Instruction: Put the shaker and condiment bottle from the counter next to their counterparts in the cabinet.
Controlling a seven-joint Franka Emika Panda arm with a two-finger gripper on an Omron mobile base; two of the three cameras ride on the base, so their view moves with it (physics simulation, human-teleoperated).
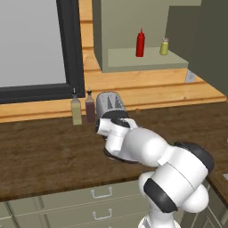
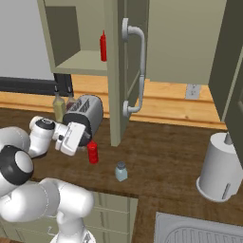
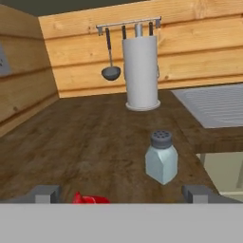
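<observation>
Counter: shaker, condiment bottle

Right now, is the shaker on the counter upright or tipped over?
Upright. The shaker stands on its base on the counter, grey cap on top, apart from the condiment bottle.

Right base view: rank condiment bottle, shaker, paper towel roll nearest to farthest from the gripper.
From the open gripper:
1. Condiment bottle, just below the fingers on the counter.
2. Shaker, farther right, near the counter's front edge.
3. Paper towel roll, far right by the sink.
</observation>
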